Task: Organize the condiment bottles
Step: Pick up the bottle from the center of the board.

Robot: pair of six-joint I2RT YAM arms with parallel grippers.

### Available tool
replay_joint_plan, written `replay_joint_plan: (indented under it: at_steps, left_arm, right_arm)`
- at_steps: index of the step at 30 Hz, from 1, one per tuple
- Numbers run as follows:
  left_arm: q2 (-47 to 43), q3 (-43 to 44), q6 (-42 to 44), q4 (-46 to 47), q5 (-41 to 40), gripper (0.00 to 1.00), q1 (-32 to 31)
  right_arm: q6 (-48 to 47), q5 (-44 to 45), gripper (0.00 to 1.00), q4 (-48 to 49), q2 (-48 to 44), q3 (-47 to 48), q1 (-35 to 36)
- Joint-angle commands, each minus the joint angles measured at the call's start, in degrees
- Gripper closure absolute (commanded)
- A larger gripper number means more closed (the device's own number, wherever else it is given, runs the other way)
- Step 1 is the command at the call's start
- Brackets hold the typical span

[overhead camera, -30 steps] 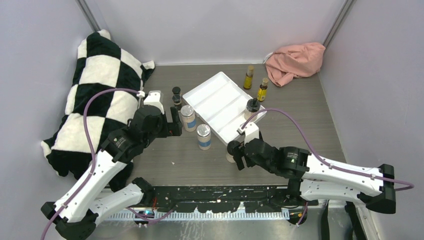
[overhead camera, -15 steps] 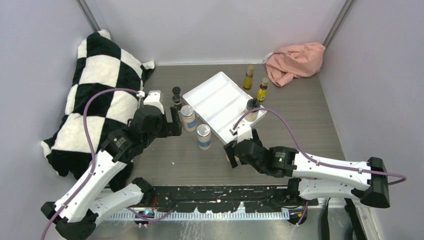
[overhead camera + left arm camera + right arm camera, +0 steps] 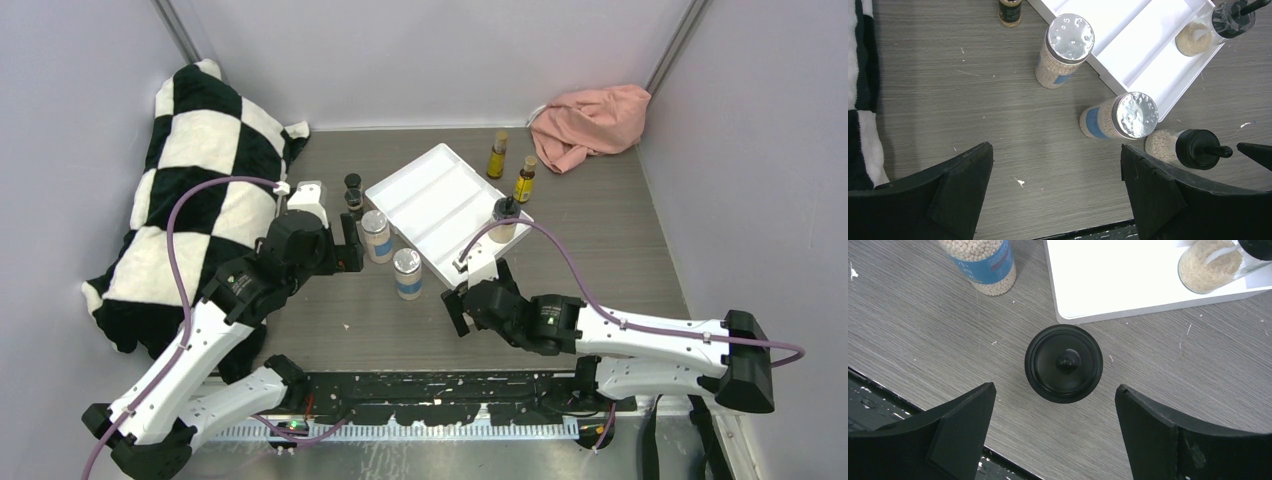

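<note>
There were two silver-lidded blue-labelled jars (image 3: pixel 376 236) (image 3: pixel 407 274), two tan black-capped jars (image 3: pixel 1193 39) (image 3: pixel 1195 149), two slim amber bottles (image 3: pixel 497 155) (image 3: pixel 524 180) and two tiny dark black-capped bottles (image 3: pixel 352 182) (image 3: pixel 354 200), eight in all. There was one white divided tray (image 3: pixel 430 195), one black-and-white checkered cushion (image 3: pixel 200 140) and one pink cloth (image 3: pixel 590 120).

We see a grey wood-grain tabletop (image 3: pixel 620 260) closed in by pale walls (image 3: pixel 430 60). At about nine o'clock a black-and-white checkered cloth (image 3: pixel 190 170) lies bunched along the left wall, covering that side of the tabletop. At about one o'clock, in the far right corner, a pink cloth (image 3: pixel 592 120) sits crumpled. Near the centre lies a white tray (image 3: pixel 430 195) with long ridged channels, turned diagonally. A small white speck (image 3: pixel 1019 183) rests on the tabletop toward six o'clock.
</note>
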Motion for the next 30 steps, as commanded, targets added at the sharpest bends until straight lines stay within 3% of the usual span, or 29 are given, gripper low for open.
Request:
replay_joint_plan:
  at_steps: [1,22,30]
  left_arm:
    - [0.4,0.5,0.4,2.0,0.1,0.01,-0.3]
    - [2.4,0.7,0.5,3.7,0.2,0.01,-0.9]
    - [2.6,0.5,0.7,3.8,0.0,0.01,-1.0]
  right_arm:
    - [-0.6,0.2,0.05,4.2,0.5,-0.6,-1.5]
    - [-3.4,-9.7,0.06,10.7,5.4,-1.7,-9.9]
    - [-3.3,-10.8,0.18,11.5,7.0,-1.7,-10.9]
